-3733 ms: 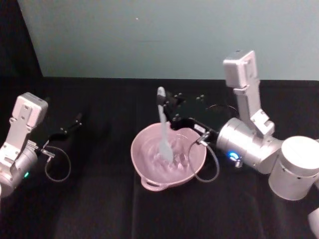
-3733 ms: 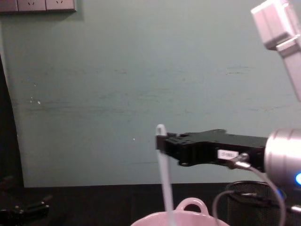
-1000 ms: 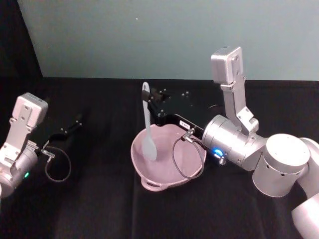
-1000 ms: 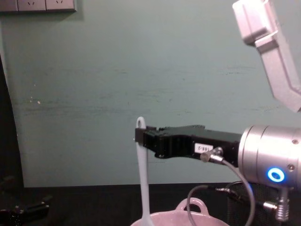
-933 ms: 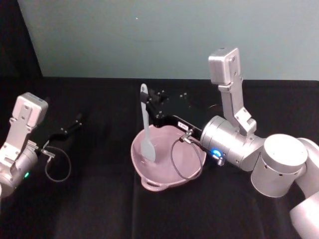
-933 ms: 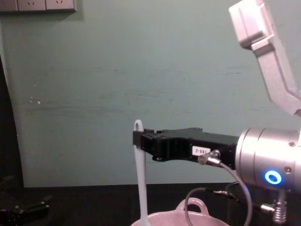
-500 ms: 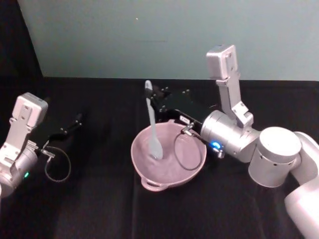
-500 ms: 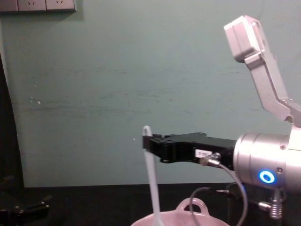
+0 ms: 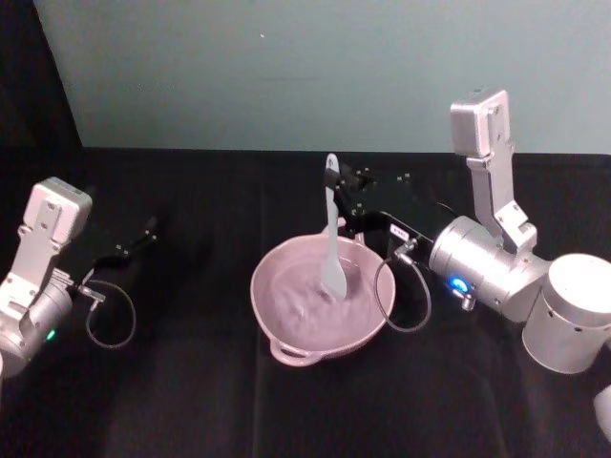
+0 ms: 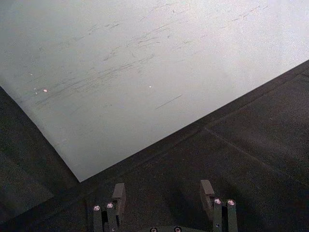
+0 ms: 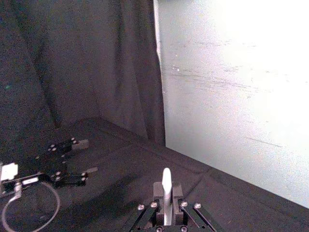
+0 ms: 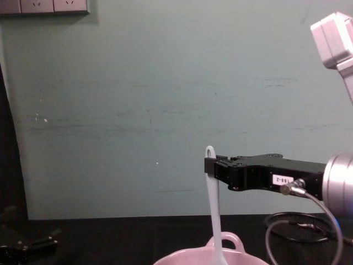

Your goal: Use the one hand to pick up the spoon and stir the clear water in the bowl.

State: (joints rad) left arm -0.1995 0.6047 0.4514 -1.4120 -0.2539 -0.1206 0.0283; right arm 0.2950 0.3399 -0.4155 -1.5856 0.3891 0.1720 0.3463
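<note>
A small white label (image 12: 282,179) is seen on the side of the right gripper (image 12: 212,165), near its silver wrist, in the chest view. Dark characters are printed on it, but they cannot be read with certainty; something like "168-2" may be written there. The same label is visible as a pale patch on the gripper body in the head view, where nothing can be made out. No other text, brand or sign can be read.

Black tablecloth (image 9: 191,382) (teal wall (image 9: 286,67) behind), wall sockets (image 12: 44,5).
</note>
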